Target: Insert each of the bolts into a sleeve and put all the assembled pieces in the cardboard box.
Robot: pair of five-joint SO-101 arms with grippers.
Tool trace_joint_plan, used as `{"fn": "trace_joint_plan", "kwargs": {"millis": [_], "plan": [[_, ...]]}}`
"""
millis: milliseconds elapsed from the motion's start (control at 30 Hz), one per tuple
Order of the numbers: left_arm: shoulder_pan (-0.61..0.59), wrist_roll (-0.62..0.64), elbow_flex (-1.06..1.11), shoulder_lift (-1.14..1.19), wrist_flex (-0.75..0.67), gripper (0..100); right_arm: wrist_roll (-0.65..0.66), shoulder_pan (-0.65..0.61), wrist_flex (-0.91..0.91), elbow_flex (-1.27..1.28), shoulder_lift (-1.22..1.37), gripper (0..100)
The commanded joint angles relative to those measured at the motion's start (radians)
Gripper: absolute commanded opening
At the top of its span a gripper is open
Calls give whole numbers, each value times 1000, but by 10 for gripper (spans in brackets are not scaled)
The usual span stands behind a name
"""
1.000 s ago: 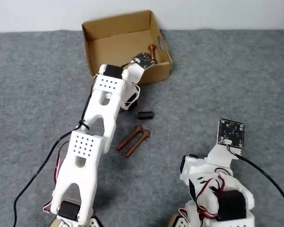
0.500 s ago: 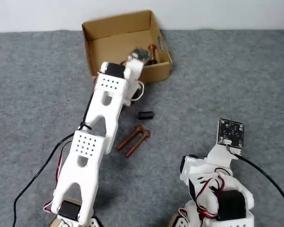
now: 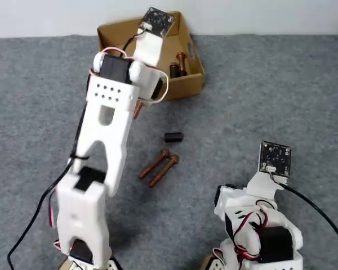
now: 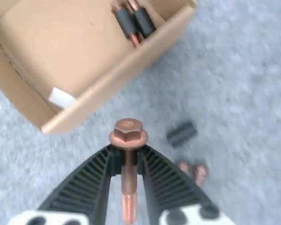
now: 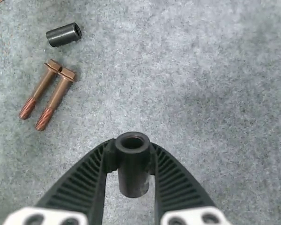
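The left pincer (image 4: 128, 154) is clenched on a copper bolt (image 4: 128, 135), held over the grey surface (image 3: 281, 84) just on the near side of the cardboard box (image 3: 186, 87). Two sleeved bolts (image 4: 133, 21) lie side by side in the box's right part. At the near right, the right pincer (image 5: 132, 159) grips a black sleeve (image 5: 132, 174), while a loose sleeve (image 3: 173, 136) and, just nearer, two bare bolts (image 3: 158, 166) lying side by side rest on the surface between the arms.

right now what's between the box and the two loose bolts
A loose black sleeve, lying apart from both the box and the bolts, as the high view shows.
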Motion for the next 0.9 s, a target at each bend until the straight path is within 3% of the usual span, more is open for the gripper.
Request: {"fn": "trace_joint_plan", "kwargs": {"millis": [0, 300, 500, 867], "plan": [[23, 35, 223, -304, 11, 2, 6, 5, -25, -12, -5, 8], [23, 158, 680, -841, -201, 2, 49, 4, -39, -63, -5, 8], [23, 270, 987, -1148, -356, 3, 143, -5, -194, -63, -5, 8], [23, 373, 1498, -1680, -697, 3, 190, -387, -384, -31, 4, 8]]}}
